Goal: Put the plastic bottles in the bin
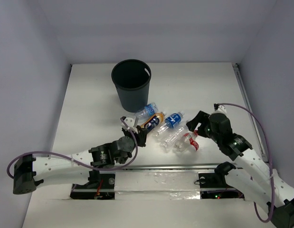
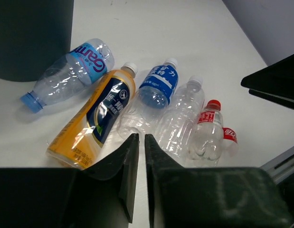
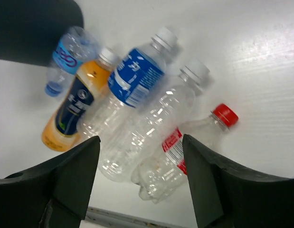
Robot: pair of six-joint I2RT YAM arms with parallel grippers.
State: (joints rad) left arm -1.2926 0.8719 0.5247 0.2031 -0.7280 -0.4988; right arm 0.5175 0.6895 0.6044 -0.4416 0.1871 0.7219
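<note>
I count five bottles (image 1: 168, 130) lying on the table (image 1: 90, 95) in a loose row just short of the bin (image 1: 131, 84), none of them inside it, most with their caps pointing away from me and to the right. My left claw (image 2: 137, 142) is pinched together on nothing, its tips beside the base of the orange bottle (image 2: 97, 116). My right claw (image 3: 141, 139) hangs spread wide over the plain clear bottle (image 3: 151, 128) and the red-capped bottle (image 3: 203, 127). I judge the right arm better placed, though those bottles' long axes run slantwise through its gap, so I'd turn the wrist to cross one before lowering.
</note>
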